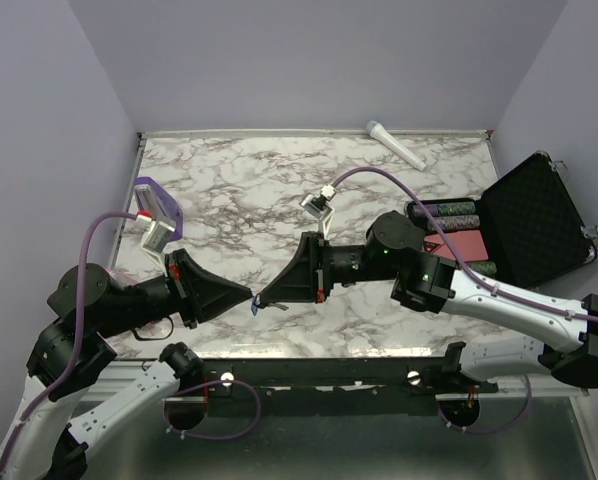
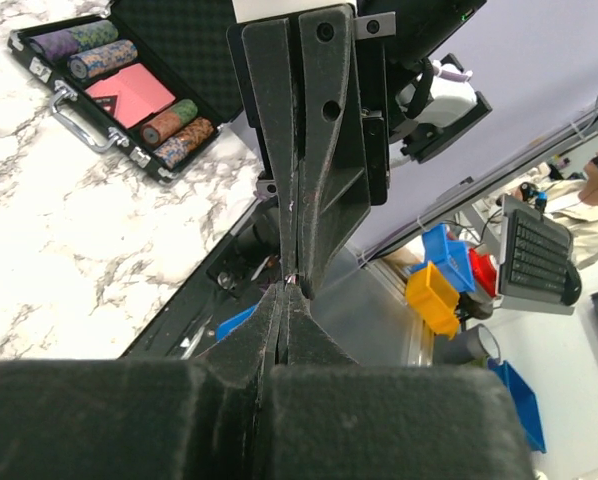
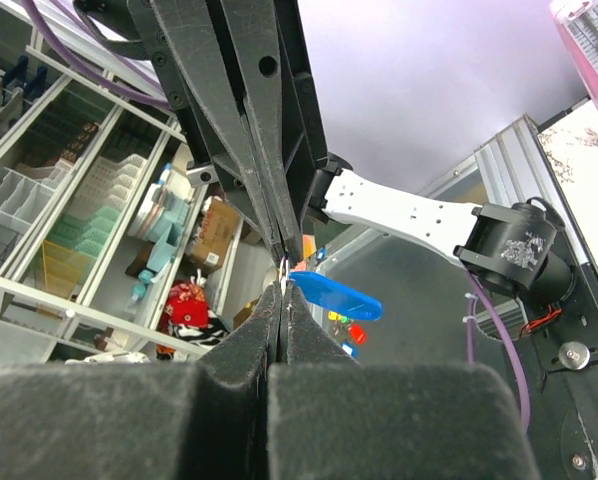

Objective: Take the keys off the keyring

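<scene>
Aloft, left gripper (image 1: 248, 293) and right gripper (image 1: 262, 297) closed tip-to-tip, keyring (image 3: 334, 296) pinched between

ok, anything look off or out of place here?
Nothing spilled or broken. The only odd sight: left claw and right claw are pinched shut tip to tip above the table, with the blue tag dangling between them. The key itself is too small to make out.

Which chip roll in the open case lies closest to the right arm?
The orange-brown roll along the case's near edge, beside the green one; the right arm crosses that edge in the top view. The other two rolls lie beyond the pink card.
</scene>
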You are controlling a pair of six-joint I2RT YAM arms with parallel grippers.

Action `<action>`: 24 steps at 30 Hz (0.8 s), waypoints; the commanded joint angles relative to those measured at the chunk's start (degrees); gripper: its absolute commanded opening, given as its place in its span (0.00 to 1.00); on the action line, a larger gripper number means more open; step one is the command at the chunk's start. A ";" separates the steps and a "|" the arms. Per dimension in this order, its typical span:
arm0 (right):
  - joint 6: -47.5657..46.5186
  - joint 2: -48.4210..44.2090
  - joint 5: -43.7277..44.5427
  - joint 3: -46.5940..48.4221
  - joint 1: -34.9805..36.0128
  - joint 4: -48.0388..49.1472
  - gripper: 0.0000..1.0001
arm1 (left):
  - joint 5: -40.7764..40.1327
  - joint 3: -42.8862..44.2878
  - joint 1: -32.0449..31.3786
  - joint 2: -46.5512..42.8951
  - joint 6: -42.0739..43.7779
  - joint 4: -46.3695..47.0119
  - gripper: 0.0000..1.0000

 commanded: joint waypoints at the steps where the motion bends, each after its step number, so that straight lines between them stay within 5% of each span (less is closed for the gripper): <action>1: 0.63 0.93 -2.42 1.08 -0.03 0.93 0.01 | 1.96 3.32 -0.09 1.89 5.78 -6.05 0.00; 16: 1.77 3.47 -5.58 2.23 0.23 1.99 0.01 | 2.66 6.13 -0.18 4.96 10.97 -9.13 0.00; 24: 1.51 4.53 -7.25 3.46 0.59 1.82 0.01 | 9.94 7.36 -0.09 7.07 15.36 -8.87 0.00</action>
